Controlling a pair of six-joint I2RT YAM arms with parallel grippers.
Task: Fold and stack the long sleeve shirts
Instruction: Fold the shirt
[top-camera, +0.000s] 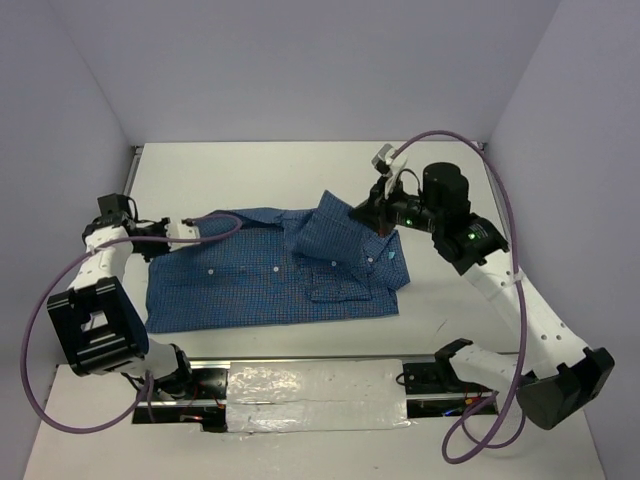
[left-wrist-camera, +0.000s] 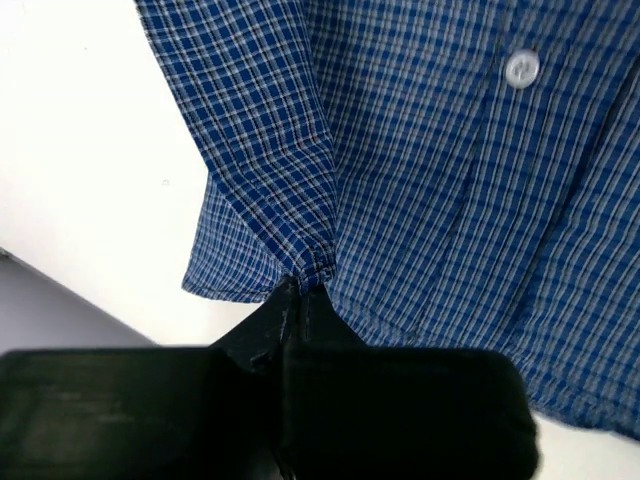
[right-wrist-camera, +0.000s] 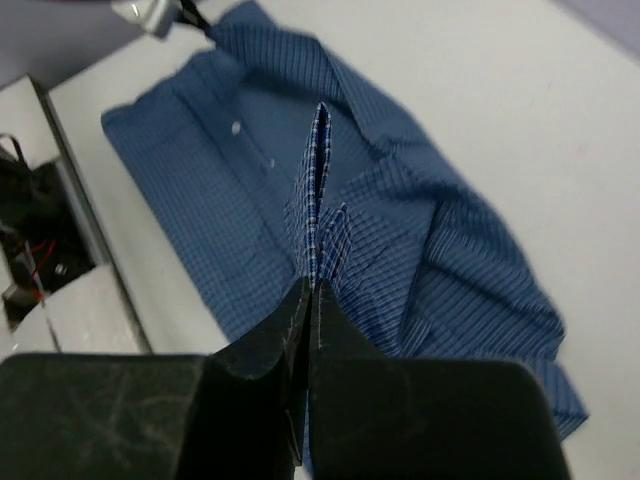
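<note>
Shirt (top-camera: 250, 285) sits mid-bench (top-camera: 250, 170), button side up and mostly flat. Its right-hand part is raised into a peaked flap.

Risks:
- Left pincer (left-wrist-camera: 300, 292) is clamped on a small gathered tuck at the shirt's edge, right at the fingertips. Any sideways tension probably slips it out.
- Right pincer (right-wrist-camera: 310, 295) is clamped on a thin bunch of what looks like several layers. If one layer drops, the fold likely lands skewed or creased.
- Uneven pull between the arms could drag the whole garment across the bench instead of folding it.

Geometry:
- Left pincer is at the shirt's far-left corner, low, with cloth spreading away from it.
- Right pincer is above the far-right part, holding the flap clear of the body lying under it.
</note>
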